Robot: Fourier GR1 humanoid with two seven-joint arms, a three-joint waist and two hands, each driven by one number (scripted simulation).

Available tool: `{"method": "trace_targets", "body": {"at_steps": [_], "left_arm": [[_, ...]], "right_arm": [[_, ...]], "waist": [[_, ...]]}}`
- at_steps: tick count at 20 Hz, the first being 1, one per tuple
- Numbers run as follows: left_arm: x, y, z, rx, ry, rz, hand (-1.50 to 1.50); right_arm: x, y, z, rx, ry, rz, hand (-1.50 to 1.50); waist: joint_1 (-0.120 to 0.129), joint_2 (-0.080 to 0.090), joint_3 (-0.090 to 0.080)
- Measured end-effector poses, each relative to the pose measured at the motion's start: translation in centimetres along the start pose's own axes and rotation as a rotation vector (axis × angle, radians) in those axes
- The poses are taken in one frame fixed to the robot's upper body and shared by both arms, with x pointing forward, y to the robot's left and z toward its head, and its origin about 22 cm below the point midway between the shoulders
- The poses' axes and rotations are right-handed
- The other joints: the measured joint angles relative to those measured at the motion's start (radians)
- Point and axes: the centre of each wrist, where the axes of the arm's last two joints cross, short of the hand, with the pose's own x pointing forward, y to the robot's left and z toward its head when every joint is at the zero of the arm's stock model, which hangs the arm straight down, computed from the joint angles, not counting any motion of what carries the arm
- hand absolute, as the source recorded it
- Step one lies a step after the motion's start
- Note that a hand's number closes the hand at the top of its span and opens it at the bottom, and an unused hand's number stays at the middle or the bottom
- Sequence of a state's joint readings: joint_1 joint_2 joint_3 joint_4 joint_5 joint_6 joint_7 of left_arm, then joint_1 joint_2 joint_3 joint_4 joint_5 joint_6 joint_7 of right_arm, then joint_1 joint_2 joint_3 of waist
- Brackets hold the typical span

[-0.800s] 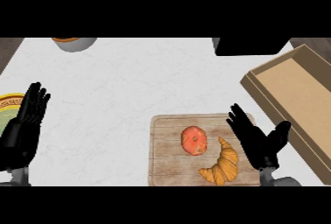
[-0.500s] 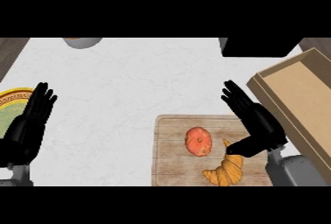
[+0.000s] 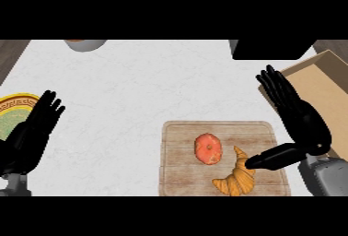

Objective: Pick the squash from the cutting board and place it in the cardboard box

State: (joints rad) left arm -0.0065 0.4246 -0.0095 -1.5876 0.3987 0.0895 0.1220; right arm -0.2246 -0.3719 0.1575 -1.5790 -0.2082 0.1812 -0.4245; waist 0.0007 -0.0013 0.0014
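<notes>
An orange-red squash [image 3: 209, 148] lies in the middle of the wooden cutting board [image 3: 180, 175]. My right hand [image 3: 302, 120] is open at the board's right edge, fingers straight and pointing away from me. Its thumb reaches left and ends beside a golden croissant [image 3: 236, 177] that lies just right of the squash. The hand holds nothing and does not touch the squash. The cardboard box [image 3: 326, 85] stands open at the right edge, partly behind the right hand. At the lower left, my left hand [image 3: 31, 136] rests open with its fingers up.
A yellow-rimmed plate [image 3: 15, 108] sits at the left edge, just beyond the left hand. A grey bowl [image 3: 85, 44] is at the far left of the counter, and a black object [image 3: 272, 48] at the far right, next to the box.
My right hand has stretched farther forward along the board's right edge, and its thumb has spread out toward the croissant. The left hand has barely moved.
</notes>
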Motion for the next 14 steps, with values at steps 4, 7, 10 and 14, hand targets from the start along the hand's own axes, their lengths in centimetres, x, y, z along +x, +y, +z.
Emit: {"method": "trace_targets", "body": {"at_steps": [4, 7, 10, 14], "left_arm": [[0.2, 0.5, -0.1, 0.002, 0.012, 0.006, 0.00], [0.1, 0.2, -0.2, -0.001, 0.021, 0.009, 0.00], [0.3, -0.5, -0.2, -0.002, 0.026, 0.013, 0.00], [0.6, -0.8, 0.0, -0.006, 0.026, 0.014, 0.00]], "right_arm": [[2.1, -1.7, -0.3, 0.181, 0.019, 0.176, -1.50], [3.9, -2.3, -1.1, 0.324, 0.087, 0.375, -1.50], [5.4, -2.0, -2.2, 0.442, 0.172, 0.541, -1.50], [7.3, 0.2, -3.7, 0.566, 0.281, 0.704, -1.50]], "waist": [[-0.003, -0.002, -0.002], [-0.005, -0.004, -0.004], [-0.002, -0.004, -0.004], [0.005, -0.005, -0.004]]}}
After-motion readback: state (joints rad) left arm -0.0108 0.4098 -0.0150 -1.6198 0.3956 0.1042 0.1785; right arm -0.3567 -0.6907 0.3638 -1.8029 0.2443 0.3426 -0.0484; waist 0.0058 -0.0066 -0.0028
